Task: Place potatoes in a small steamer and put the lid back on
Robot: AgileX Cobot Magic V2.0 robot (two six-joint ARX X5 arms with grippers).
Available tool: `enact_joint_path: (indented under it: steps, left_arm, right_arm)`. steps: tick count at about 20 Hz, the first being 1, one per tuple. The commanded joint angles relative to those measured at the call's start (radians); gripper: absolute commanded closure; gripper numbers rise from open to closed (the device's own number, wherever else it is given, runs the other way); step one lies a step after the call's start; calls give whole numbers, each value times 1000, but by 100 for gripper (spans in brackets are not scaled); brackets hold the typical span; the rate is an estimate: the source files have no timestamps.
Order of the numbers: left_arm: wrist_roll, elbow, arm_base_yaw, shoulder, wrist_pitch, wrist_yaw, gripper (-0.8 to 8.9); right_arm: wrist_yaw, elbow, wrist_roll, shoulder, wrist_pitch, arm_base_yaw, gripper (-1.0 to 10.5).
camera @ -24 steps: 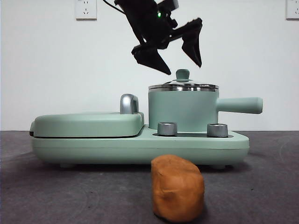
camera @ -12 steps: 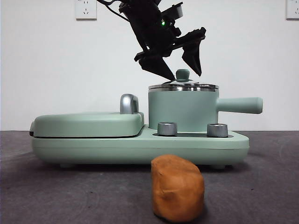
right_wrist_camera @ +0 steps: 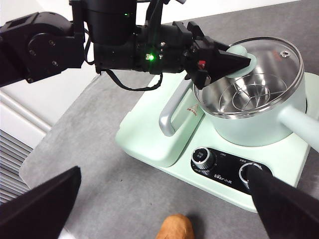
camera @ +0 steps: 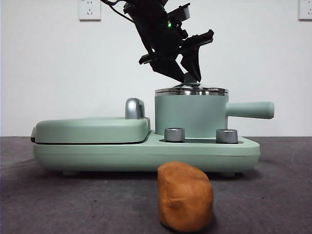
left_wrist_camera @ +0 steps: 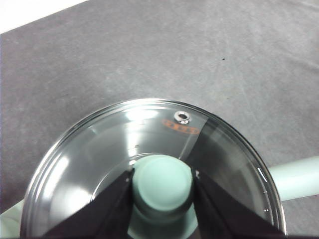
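Note:
The lid (camera: 191, 90), clear glass with a steel rim, sits on the mint-green steamer pot (camera: 190, 114). My left gripper (camera: 190, 79) comes down from above and is closing on the lid's mint-green knob (left_wrist_camera: 163, 181), one jaw on each side. Through the glass (right_wrist_camera: 279, 55) a steel rack shows inside the pot (right_wrist_camera: 249, 132). The orange-brown potato (camera: 185, 196) lies on the dark table in front of the cooker and shows in the right wrist view (right_wrist_camera: 174, 226). My right gripper (right_wrist_camera: 162, 174) is open and empty, held high above the table near the potato.
The pot stands on the right end of a mint-green cooker base (camera: 146, 153) with two steel dials (camera: 174, 134). A flat griddle cover (camera: 92, 129) with a chrome handle (camera: 135, 108) fills the left end. The pot's side handle (camera: 251, 109) sticks out right.
My left gripper came down onto the lid and its jaws began closing from wide open onto the knob. The lid, pot and potato have not moved.

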Motion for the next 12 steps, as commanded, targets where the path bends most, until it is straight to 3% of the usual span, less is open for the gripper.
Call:
enact_joint_path:
  steps: [1, 6, 12]
  left_arm:
    - [23, 28, -11, 33, -3, 3, 661]
    - [29, 28, -10, 34, -1, 3, 794]
    - [27, 71, -10, 27, -11, 3, 794]
  right_arm:
    - [0, 16, -11, 6, -3, 3, 397]
    - [1, 16, -11, 6, -13, 3, 397]
    - [10, 16, -11, 6, -13, 3, 397]
